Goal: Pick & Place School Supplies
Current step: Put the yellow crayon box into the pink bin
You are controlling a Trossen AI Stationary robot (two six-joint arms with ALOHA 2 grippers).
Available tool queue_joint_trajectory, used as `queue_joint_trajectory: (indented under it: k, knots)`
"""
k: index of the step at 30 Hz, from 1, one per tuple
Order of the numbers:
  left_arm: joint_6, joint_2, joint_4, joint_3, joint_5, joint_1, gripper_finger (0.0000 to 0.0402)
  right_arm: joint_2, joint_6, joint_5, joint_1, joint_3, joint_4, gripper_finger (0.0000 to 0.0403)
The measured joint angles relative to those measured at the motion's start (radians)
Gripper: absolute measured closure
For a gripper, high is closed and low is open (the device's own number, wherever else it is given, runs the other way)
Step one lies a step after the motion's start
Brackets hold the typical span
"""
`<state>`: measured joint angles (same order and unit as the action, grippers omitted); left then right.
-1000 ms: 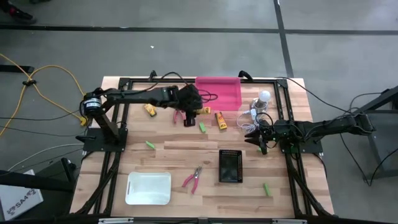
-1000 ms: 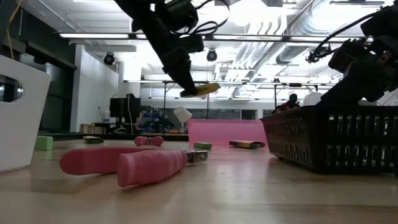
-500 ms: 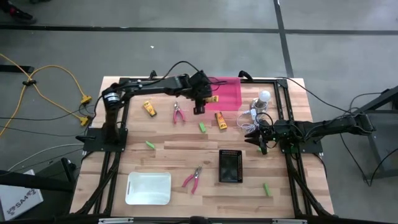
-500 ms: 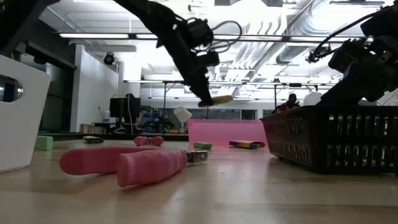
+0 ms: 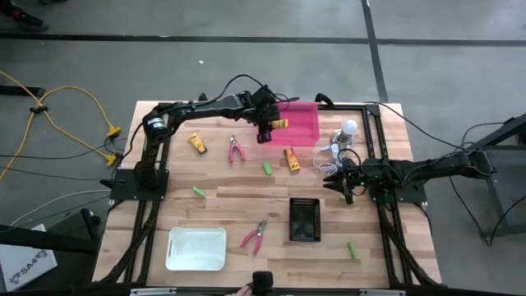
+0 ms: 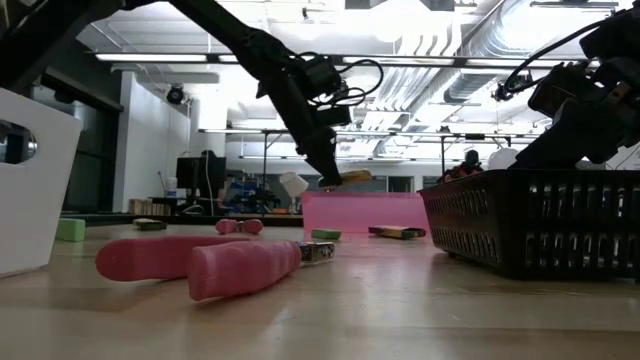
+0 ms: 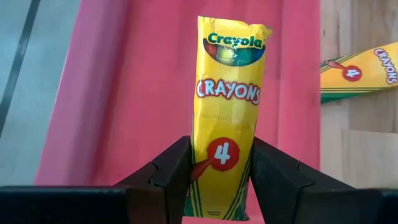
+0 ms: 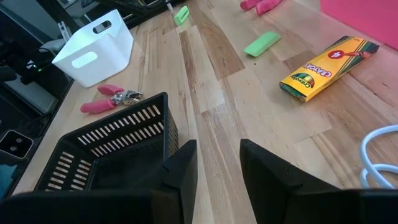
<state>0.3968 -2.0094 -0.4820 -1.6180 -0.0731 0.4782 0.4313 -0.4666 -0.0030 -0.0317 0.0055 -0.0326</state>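
A yellow crayon box (image 7: pixel 227 112) is pinched at its lower end between the two dark fingers (image 7: pixel 171 171) of the left hand (image 5: pixel 265 130) and is held in the air above the pink bin (image 5: pixel 297 123) at the far edge of the tabletop (image 5: pixel 222 210). "Crayola", "CRAYONS" and the numeral "4" are printed on the held box. A second crayon box (image 8: pixel 328 67) with the same "4" is seen flat on the wood just beside the bin. The right hand (image 5: pixel 346 184) is rested at the right side, near the black basket (image 5: pixel 304 219), with its fingers (image 8: pixel 180 171) spread and nothing between them.
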Motion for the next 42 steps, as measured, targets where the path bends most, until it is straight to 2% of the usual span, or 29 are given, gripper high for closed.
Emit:
queue_joint_trajectory:
  k: [12,32,42]
  knots:
    - [-0.005,-0.067,0.077,0.001,-0.023,-0.012,0.0254,0.001,0.0,0.0,0.0,0.0,0.003,0.0292]
    - [-0.048,-0.093,0.038,0.001,-0.029,-0.001,0.0254,0.004,0.0,0.0,0.0,0.0,0.0,0.0292]
    - [-0.05,-0.092,0.037,0.001,-0.029,-0.001,0.0239,0.004,0.0,0.0,0.0,0.0,0.0,0.0292]
